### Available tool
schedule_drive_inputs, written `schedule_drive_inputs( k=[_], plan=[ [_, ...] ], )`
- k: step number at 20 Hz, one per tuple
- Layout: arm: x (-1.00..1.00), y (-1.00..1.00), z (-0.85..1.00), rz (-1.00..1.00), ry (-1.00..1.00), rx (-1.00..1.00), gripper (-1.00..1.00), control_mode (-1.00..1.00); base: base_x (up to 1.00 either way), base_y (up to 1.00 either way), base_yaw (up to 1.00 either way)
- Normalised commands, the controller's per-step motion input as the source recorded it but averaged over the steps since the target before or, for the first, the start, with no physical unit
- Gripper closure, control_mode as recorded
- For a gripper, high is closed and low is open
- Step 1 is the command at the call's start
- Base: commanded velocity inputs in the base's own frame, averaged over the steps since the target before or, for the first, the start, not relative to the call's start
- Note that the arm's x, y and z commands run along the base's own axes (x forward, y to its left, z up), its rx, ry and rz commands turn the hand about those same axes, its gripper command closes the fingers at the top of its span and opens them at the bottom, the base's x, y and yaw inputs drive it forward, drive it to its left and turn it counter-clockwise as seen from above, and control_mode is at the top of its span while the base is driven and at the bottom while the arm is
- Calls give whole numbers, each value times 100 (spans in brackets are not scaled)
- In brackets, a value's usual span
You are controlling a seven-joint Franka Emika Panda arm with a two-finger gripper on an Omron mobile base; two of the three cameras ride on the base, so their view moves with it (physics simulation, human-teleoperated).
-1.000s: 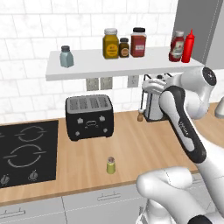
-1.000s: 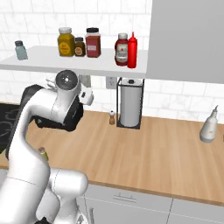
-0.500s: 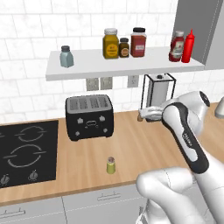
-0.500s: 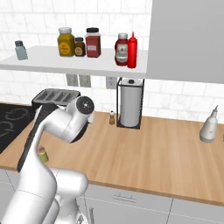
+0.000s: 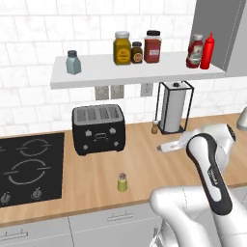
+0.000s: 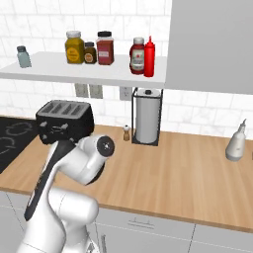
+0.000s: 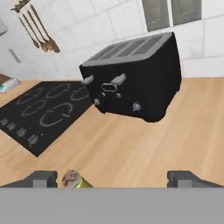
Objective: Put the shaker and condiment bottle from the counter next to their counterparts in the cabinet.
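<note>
Red condiment bottle [image 5: 194, 50] on cabinet [image 5: 96, 72] shelf

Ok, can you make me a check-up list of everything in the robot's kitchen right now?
Surface: wooden counter, with a black stovetop set in.
Job's things: yellow-green shaker standing on the counter near the front; stout red bottle already on the shelf beside the slim squeeze bottle; blue-grey shaker at the shelf's far end.
Clutter: toaster, paper towel roll, small brown shaker, three jars, white spray bottle.
Gripper: gripper open, holding nothing, shaker just ahead.
Cables: nothing seen.
Surroundings: white tiled wall, wall sockets, hanging spoons.
</note>
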Motion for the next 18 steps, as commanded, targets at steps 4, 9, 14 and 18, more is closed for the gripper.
schedule_drive_inputs(
  k=[4, 9, 14, 18],
  plan=[
    [-12, 4, -61, 23, -45, 0, -100, -100, 0, 0, 0],
    [0, 11, -56, 36, -33, 0, -100, -100, 0, 0, 0],
    [-26, 40, -55, 29, -54, -3, -100, -100, 0, 0, 0],
    [-29, 68, -37, 20, -28, -1, -100, -100, 0, 0, 0]
  ],
)
